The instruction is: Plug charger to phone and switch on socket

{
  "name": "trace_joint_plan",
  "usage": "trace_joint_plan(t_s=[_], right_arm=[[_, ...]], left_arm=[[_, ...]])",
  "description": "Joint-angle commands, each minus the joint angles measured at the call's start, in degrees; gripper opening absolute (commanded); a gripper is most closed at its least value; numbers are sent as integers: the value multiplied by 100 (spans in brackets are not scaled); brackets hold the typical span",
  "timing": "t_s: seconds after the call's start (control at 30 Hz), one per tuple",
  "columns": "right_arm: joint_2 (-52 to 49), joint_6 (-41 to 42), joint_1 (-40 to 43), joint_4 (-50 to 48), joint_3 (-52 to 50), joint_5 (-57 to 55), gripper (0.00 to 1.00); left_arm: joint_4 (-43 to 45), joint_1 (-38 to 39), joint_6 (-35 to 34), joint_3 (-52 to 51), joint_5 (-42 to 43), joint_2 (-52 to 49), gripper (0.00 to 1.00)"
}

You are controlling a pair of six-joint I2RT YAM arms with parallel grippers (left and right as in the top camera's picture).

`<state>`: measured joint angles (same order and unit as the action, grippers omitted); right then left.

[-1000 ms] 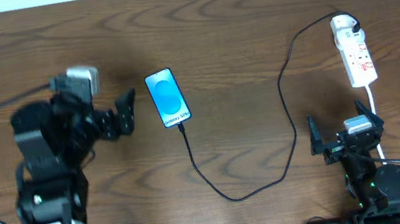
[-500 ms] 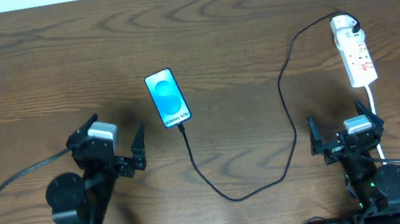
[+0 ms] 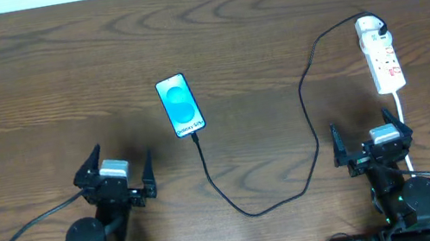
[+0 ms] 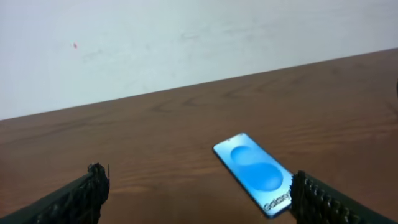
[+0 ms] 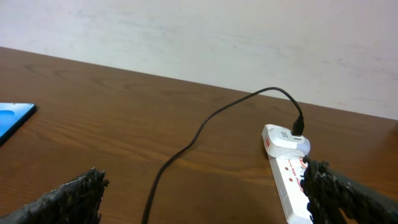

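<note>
The phone (image 3: 180,105) lies flat near the middle of the desk (image 3: 33,81), slim and black-edged, its screen bright blue with a lighter circle and dark lettering; the charger (image 3: 204,162), a thin black cable, meets the phone's near edge and loops round to the far end of the socket (image 3: 381,55), a narrow white strip with red markings at the right; the left gripper (image 3: 115,168) and the right gripper (image 3: 367,138) both stand with jaws wide apart, holding nothing.

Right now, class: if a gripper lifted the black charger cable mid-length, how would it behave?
Probably floppy: the charger cable lies in loose curves, so it should sag. Likely light, being thin. Its ends reach the phone and power strip, so lifting may drag the phone.
</note>
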<state>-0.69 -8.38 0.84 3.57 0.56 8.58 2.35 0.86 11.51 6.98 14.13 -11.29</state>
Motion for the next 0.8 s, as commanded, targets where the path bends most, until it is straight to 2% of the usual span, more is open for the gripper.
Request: trace_joint_plan(t_s=[0.0, 0.17, 0.4, 0.77], right_arm=[[35, 59, -17, 0, -24, 39, 99], [35, 59, -17, 0, -24, 39, 99], [35, 59, -17, 0, -24, 37, 99], [35, 59, -17, 0, -24, 39, 99]], left_arm=[[37, 9, 157, -293, -291, 361, 93], [35, 7, 308, -632, -334, 682, 93], [-566, 7, 308, -675, -632, 1043, 93], [-588, 9, 304, -675, -713, 1117, 93]])
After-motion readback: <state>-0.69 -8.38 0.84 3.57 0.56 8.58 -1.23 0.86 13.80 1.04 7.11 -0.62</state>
